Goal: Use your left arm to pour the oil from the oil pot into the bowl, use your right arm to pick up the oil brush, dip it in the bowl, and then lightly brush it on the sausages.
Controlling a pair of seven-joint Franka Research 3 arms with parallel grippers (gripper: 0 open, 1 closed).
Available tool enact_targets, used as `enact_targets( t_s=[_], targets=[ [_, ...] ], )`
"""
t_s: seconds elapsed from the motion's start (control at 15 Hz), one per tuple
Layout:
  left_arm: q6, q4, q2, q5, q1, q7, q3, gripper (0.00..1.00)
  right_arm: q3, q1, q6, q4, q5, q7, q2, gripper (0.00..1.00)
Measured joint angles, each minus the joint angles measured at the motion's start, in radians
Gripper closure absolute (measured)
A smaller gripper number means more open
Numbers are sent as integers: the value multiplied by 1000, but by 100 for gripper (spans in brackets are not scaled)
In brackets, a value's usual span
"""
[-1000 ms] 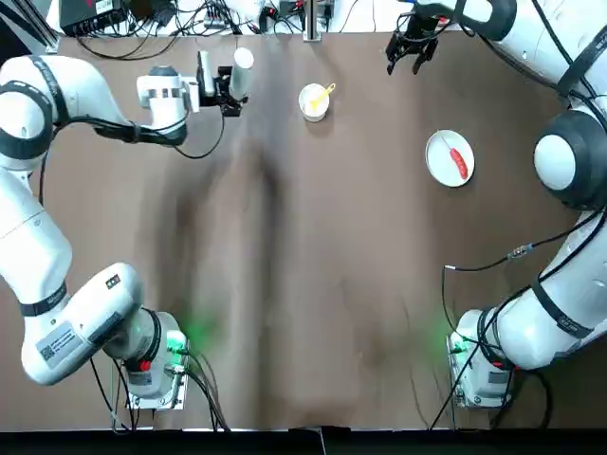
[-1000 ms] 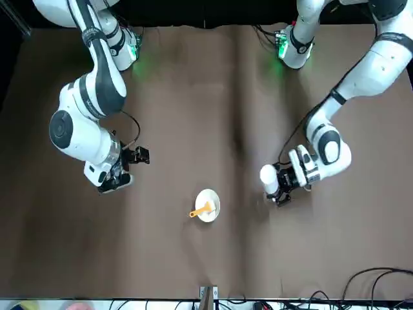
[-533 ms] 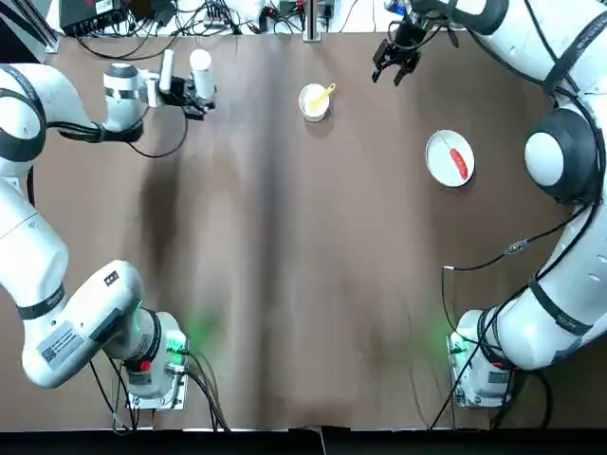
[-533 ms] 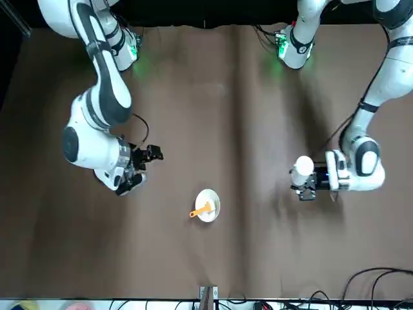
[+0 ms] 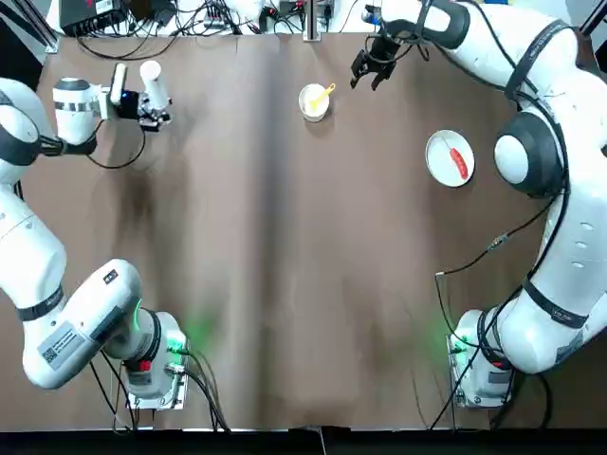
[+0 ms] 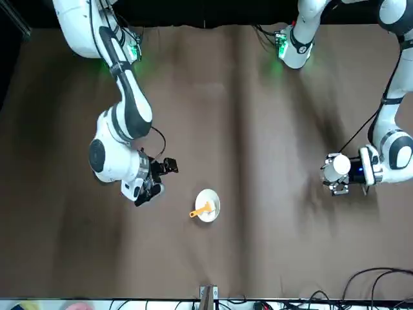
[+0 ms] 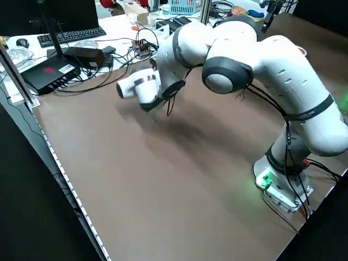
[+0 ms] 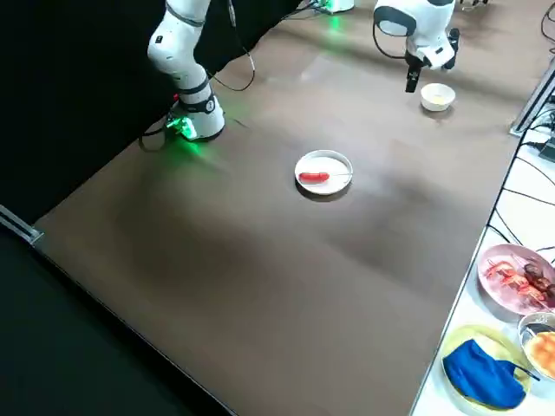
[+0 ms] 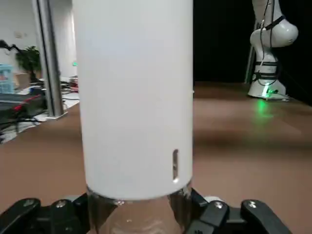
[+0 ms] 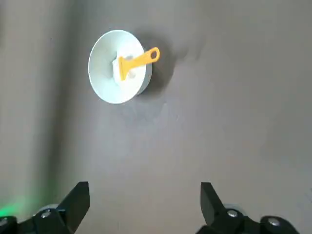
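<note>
Off at the far left corner of the table, the left gripper point(image 5: 142, 93) is clamped around the oil pot point(image 5: 152, 79), held upright and well away from the bowl point(image 5: 314, 100), and it is still moving clear of the other arm's work. The oil brush point(image 5: 324, 93) sits with its head in the bowl, its yellow handle leaning over the rim, ready to be taken. The right gripper point(image 5: 368, 66) hovers near it, jaws spread and empty. The sausage point(image 5: 457, 161) lies on its plate point(image 5: 436, 163), well apart, probably unbrushed, though it's hard to tell.
</note>
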Motion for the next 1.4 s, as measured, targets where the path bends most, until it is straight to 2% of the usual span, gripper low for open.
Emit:
enact_targets(
  t_s=[0.33,0.67,0.87,0.93,1.0,1.13,1.4],
  targets=[
    [0,46,71,-41,55,37,1,44,0,34,159,2,42,18,61,0],
    [36,70,141,-71,56,140,7,44,0,83,398,26,46,88,162,1],
    [54,90,164,-109,56,167,10,44,10,90,418,92,48,160,223,8],
    [70,94,165,-136,56,167,19,44,15,91,424,117,48,188,242,16],
    [81,100,165,-160,56,168,30,44,18,92,428,137,48,207,258,16],
    [89,113,169,-180,58,168,47,44,21,92,430,161,48,225,279,26],
    [89,122,201,-188,59,168,54,44,22,92,447,199,48,229,323,33]
  ],
)
